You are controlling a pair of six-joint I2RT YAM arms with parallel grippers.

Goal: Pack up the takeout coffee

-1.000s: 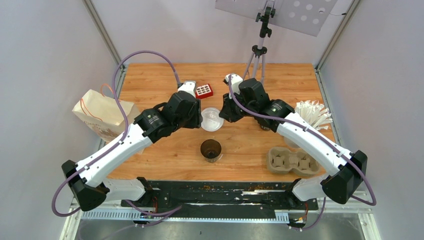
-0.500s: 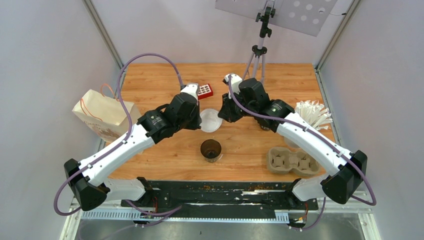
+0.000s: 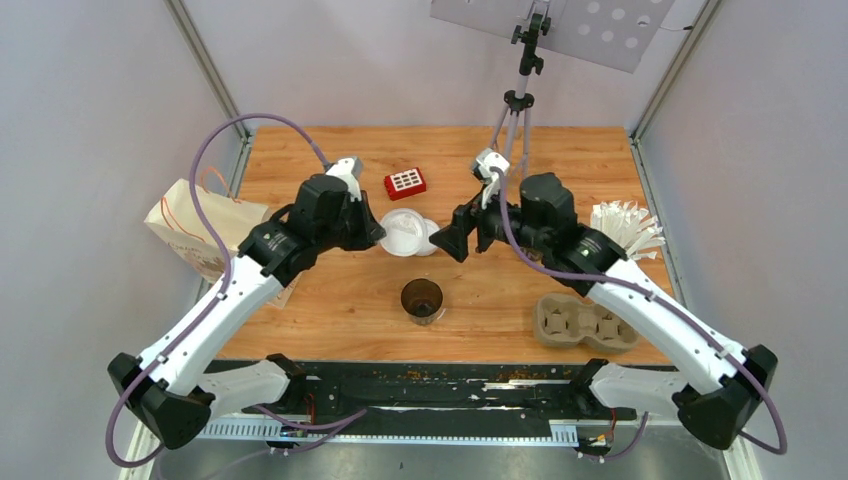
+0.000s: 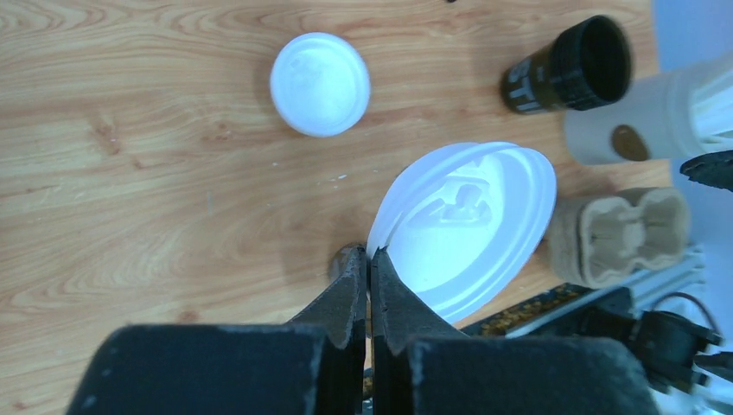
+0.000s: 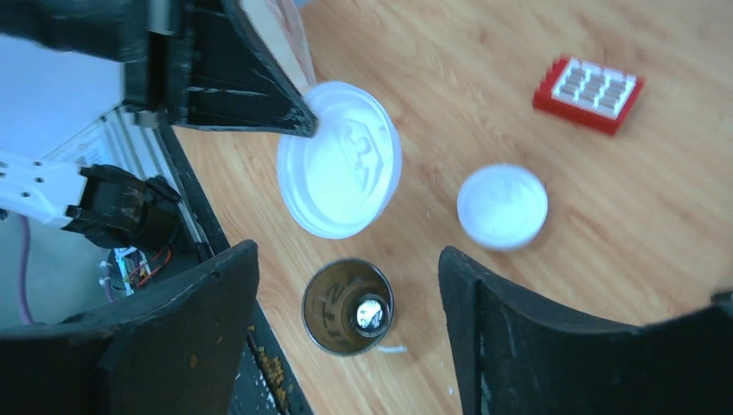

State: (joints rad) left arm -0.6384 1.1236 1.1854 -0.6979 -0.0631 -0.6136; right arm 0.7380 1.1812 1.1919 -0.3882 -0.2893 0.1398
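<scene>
An open, lidless see-through brown plastic cup (image 3: 422, 299) stands upright near the table's front middle, and the right wrist view looks straight down into it (image 5: 347, 306). My left gripper (image 4: 370, 256) is shut on the rim of a round white lid (image 4: 467, 229), held tilted above the wood (image 3: 400, 228). A second white lid (image 4: 320, 84) lies flat on the table (image 5: 502, 206). My right gripper (image 5: 346, 268) is open and holds nothing, hovering just right of the lids (image 3: 462, 240). An open black cup (image 4: 566, 76) stands by the straw cup.
A grey-brown cup tray (image 3: 585, 322) sits at the front right, with a white cup of wrapped straws (image 3: 625, 228) behind it. A paper bag (image 3: 205, 228) lies at the left edge. A red block (image 3: 405, 182) and a tripod (image 3: 515, 110) are at the back.
The left gripper has shut on a lid's rim and carried it slightly left. The right gripper has opened and risen a little. A second lid now shows on the table.
</scene>
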